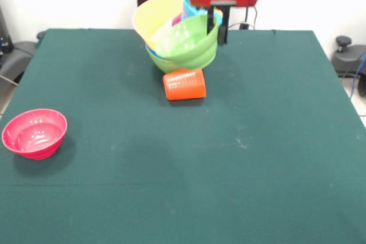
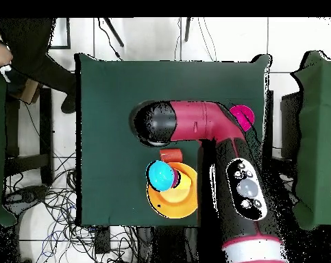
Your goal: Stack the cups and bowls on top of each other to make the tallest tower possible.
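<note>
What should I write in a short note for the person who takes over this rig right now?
Tool: at the rim of the glossy green plastic bowl; whether it is open or shut cannot be told.
Pile: the wide orange-yellow bowl and a light-blue bowl, at the table's far side in the front view.
Ribbed orange-red plastic cup: on its side, right against the pile, on its near side.
Pink-red round bowl: upright, alone, near the table's edge.
Done: some bowls nested.
Left: straighten the pile, add the green bowl, the pink-red bowl and the cup.
</note>
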Tool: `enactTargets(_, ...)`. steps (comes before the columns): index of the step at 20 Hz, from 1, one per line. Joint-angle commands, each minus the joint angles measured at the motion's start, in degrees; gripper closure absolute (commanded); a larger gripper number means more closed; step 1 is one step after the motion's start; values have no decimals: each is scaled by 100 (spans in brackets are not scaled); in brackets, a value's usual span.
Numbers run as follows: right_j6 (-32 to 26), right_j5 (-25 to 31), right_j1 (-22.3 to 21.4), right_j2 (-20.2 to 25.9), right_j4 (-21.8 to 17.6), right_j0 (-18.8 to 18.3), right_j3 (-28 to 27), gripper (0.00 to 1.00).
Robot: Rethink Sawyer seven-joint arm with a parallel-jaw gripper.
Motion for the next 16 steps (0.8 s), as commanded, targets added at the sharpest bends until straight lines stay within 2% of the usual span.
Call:
enactTargets(1,859,358,-481,-361,320,44,1048,100)
enactTargets(10,1157,200,-1071,-603,796,318,1898,100)
enactTargets(16,1263,316,-1353,-822,1038,594,2100,100)
